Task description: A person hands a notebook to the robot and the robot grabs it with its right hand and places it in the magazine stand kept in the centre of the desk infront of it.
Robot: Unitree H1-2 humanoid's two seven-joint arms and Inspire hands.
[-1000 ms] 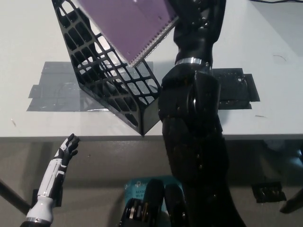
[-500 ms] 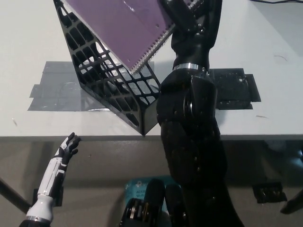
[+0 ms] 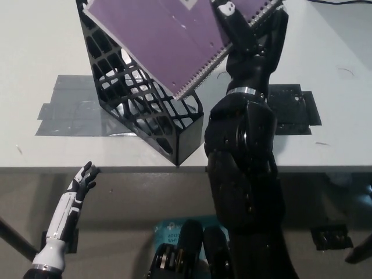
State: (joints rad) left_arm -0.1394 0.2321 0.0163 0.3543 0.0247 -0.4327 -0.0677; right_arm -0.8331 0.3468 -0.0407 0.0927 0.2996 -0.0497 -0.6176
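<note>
the right hand (image 3: 235, 26) was clamped on the purple spiral notebook (image 3: 168, 40), held tilted over the black magazine stand (image 3: 145, 104) on the desk (image 3: 325, 145); its lower corner risked catching the lattice wall, tipping the stand; left hand (image 3: 81, 181) rested open below.

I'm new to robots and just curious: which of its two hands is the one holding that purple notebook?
The black right hand, raised over the magazine stand, grips the purple notebook. The white left hand hangs below the desk edge, holding nothing.

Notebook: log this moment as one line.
right hand shut on purple notebook | notebook tilted over black magazine stand | left hand low beside desk
</note>
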